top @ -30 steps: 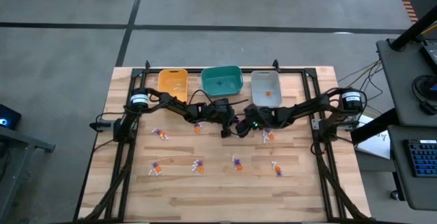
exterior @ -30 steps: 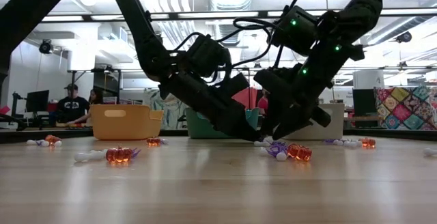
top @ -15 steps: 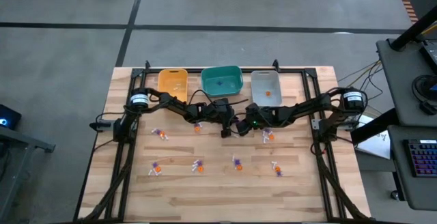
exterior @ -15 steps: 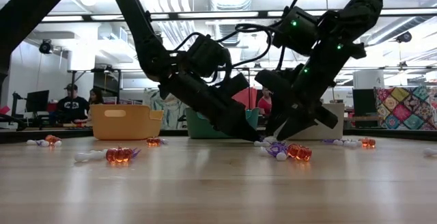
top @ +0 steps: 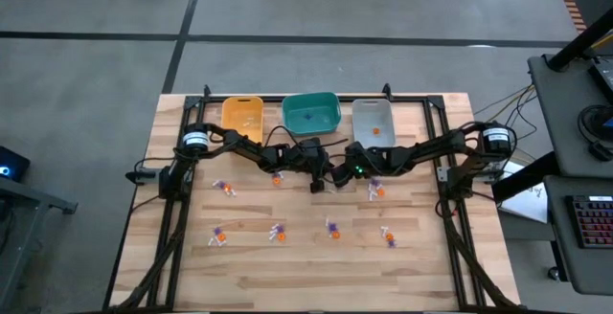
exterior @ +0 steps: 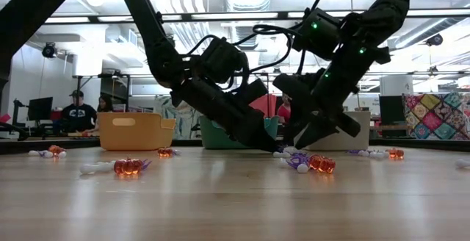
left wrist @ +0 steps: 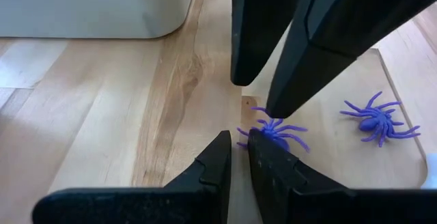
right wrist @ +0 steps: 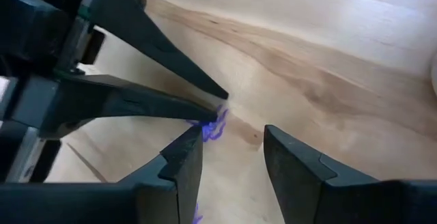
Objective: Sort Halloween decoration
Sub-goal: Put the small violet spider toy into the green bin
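Left wrist view: we see the left gripper (left wrist: pixel 235 149) nearly closed at a purple spider (left wrist: pixel 276 132), apparently to pinch it. The right gripper (right wrist: pixel 232 142) hangs open at 12 o'clock from the spider, presumably assisting.

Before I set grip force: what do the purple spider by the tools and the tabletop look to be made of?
The small purple spider looks like soft moulded plastic: thin legs, even colour, slight sheen. The pale wooden tabletop shows grain and plank seams, smooth and probably sealed.

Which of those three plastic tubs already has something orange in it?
The grey bin, rightmost of the row, holds an orange trinket; no orange piece shows in the others.
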Motion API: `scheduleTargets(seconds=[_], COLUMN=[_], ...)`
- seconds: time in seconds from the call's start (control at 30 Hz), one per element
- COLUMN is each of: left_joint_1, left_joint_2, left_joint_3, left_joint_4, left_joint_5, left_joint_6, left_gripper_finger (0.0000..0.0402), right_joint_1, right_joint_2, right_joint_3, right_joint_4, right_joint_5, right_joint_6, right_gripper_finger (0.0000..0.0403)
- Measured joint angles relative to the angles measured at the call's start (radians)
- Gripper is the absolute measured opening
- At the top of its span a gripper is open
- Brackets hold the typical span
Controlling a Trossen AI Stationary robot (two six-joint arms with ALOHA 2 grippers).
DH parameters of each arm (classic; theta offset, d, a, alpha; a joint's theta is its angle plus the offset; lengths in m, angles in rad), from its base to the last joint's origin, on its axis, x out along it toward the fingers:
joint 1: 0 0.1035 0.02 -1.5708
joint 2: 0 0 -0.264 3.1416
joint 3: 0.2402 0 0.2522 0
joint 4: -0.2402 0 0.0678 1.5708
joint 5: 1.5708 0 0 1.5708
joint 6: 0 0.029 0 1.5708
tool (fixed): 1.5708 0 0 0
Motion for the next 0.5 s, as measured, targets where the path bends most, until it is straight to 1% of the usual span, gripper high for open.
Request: scheduleTargets(seconds=[0.2,0.37,0.5], left_joint_1=[0.0,0.0,0.0], left_joint_2=[0.0,0.0,0.0], left_joint_3=[0.0,0.0,0.0], left_joint_4=[0.0,0.0,0.0], left_joint_5=[0.0,0.0,0.0], left_joint_6=[0.0,0.0,-0.001], left_gripper_finger=[0.0038,0.0038,0.0038], right_joint_1=[-0.003,-0.002,-0.002], right_joint_2=[-0.002,0.021,0.046], right_joint_3=[0.0,0.0,0.0], right_joint_4=[0.013,0.024,0.075], right_joint_5=[-0.001,-0.001,-0.003], right_joint_6=[0.005,0.025,0.024], right_gripper_finger=[0.0141,0.0144,0.0138])
